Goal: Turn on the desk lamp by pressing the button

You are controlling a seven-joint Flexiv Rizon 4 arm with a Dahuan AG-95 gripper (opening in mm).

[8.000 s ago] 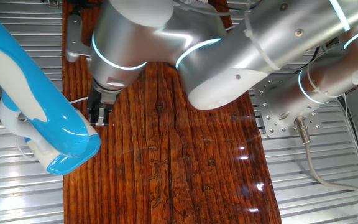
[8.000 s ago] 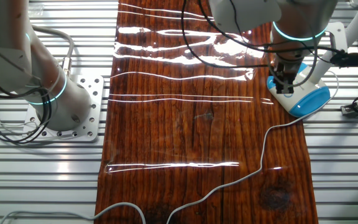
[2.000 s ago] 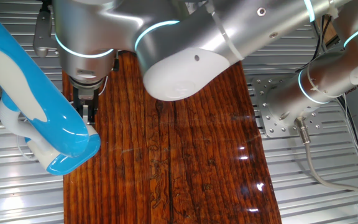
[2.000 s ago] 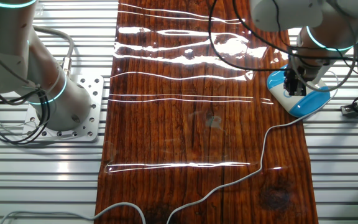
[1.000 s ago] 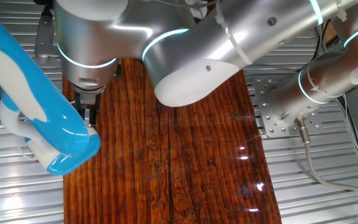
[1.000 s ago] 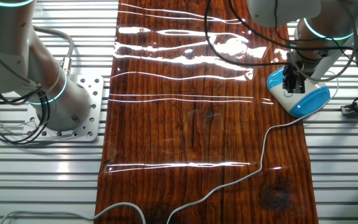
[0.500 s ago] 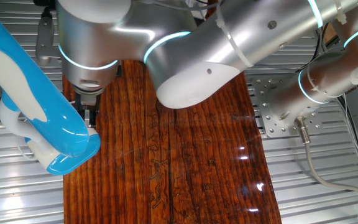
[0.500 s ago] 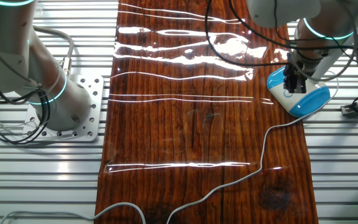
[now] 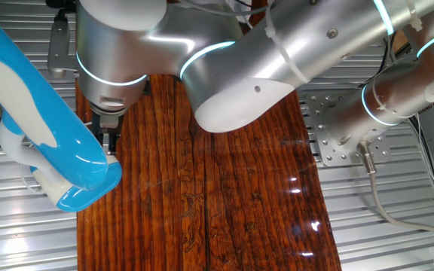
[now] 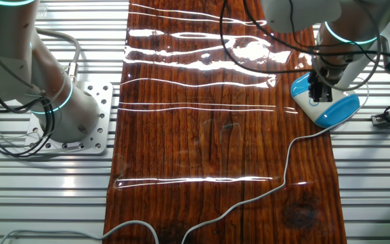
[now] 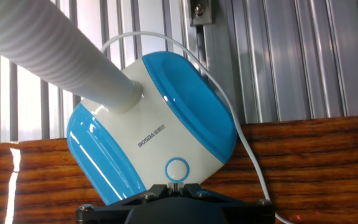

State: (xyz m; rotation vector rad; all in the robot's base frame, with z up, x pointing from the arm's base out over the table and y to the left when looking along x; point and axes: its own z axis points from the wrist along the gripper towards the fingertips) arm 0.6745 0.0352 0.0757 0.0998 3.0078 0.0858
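The desk lamp [image 9: 36, 105] has a thick sky-blue and white body that slants across the left of one fixed view. Its rounded blue and white base [image 10: 333, 110] sits at the right edge of the wooden board. In the hand view the base [image 11: 160, 112] fills the middle, with a round blue-ringed button [image 11: 177, 169] on its white front. My gripper [image 11: 177, 185] points straight at the button, its tips just under the ring. The fingertips are pressed together, shut and empty. The gripper also shows over the base in both fixed views [image 9: 110, 144] [image 10: 319, 95].
The glossy wooden board [image 10: 202, 135] lies on a ribbed metal table. The lamp's thin white cord [image 10: 286, 169] snakes over the board's near right part. My silver arm's base [image 10: 59, 102] stands to the left. My own arm [image 9: 277, 60] hangs over the board.
Over the last seconds the gripper moved only a little, over the lamp base. In the last half second the upper arm shifted slightly; the gripper has barely moved.
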